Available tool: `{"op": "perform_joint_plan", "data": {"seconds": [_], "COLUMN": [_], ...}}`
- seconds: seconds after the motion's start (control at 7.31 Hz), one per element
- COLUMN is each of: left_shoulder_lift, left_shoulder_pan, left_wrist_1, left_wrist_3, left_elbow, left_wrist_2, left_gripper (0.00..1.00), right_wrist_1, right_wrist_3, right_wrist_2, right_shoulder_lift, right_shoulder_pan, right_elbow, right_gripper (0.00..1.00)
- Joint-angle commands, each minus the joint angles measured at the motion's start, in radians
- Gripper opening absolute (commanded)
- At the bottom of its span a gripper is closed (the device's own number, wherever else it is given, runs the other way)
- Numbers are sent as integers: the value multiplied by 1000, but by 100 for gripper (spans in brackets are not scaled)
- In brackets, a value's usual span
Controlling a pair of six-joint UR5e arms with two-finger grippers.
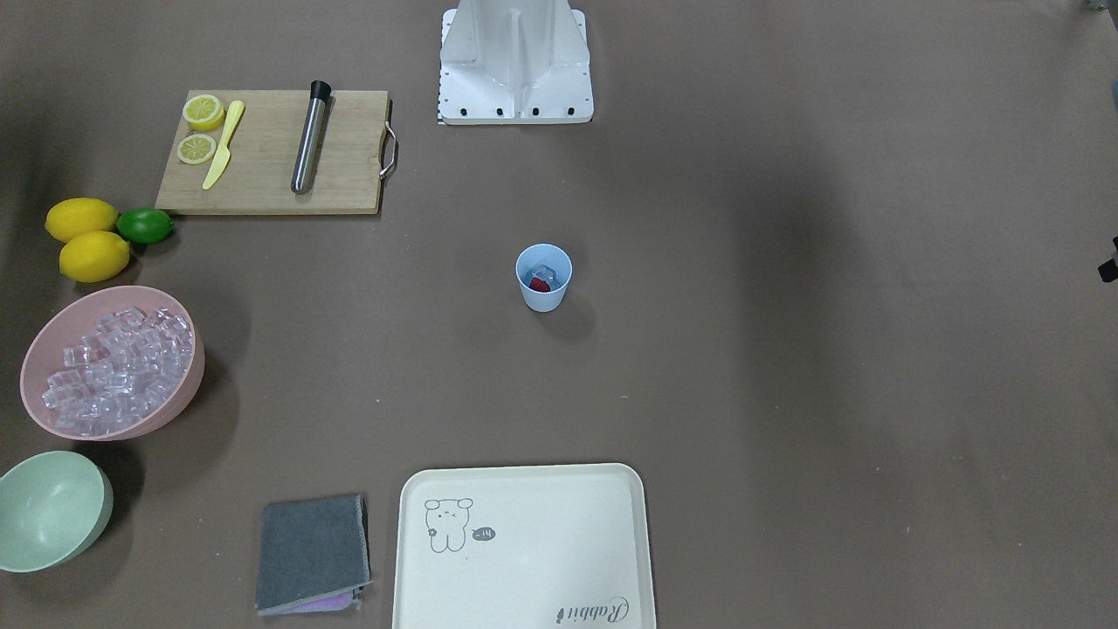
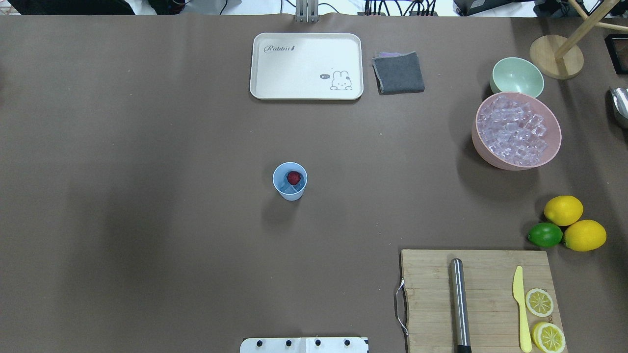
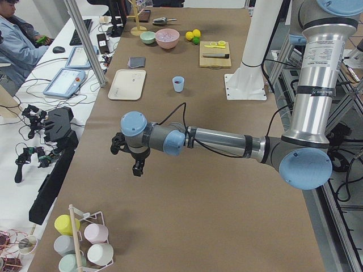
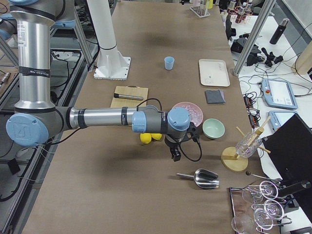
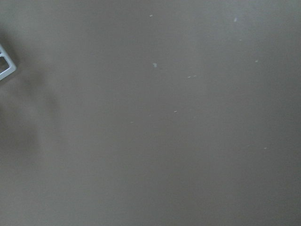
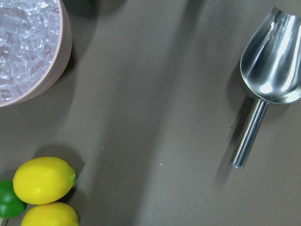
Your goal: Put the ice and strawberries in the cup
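Plainly, the cup (image 1: 543,278) is a small light blue tumbler, tapered and without a handle. It stands upright on the brown table (image 1: 786,349), about midway across and out in front of the robot's base. Inside it lies one dark red strawberry (image 2: 294,177), resting against clear, glassy ice (image 1: 545,269). Many more such cubes fill the pink bowl (image 2: 483,154) toward the robot's right end of the table, just beside a pale green bowl (image 2: 505,81).

Both grippers are well apart from the cup. The left gripper (image 3: 136,169) hangs over bare table far toward the left end. The right gripper (image 4: 174,155) hangs over the right end, near the lemons (image 6: 44,180), the pink bowl and a metal scoop (image 6: 273,61). Each gripper shows only in a side view, so I cannot tell whether its jaws are parted or closed.
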Motion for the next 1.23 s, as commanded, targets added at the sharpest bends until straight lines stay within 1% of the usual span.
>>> {"op": "perform_joint_plan", "data": {"seconds": [0.0, 0.27, 0.68, 1.09], "left_shoulder_lift": [-4, 5, 6, 20], "left_shoulder_pan": [-28, -52, -59, -59], "left_wrist_1": [-1, -3, -4, -3], "left_wrist_3": [12, 17, 18, 12], "left_elbow": [17, 17, 16, 29], "left_wrist_2": [-20, -12, 60, 78], "left_gripper": [98, 98, 98, 98], "right_wrist_1": [0, 0, 0, 0], "right_wrist_3": [5, 3, 5, 24], "right_wrist_2": [1, 0, 0, -2], "right_shoulder_lift": [-3, -11, 3, 30], "right_shoulder_pan": [0, 14, 20, 20], "right_elbow": [1, -4, 7, -27], "right_gripper": [99, 99, 99, 99]}}
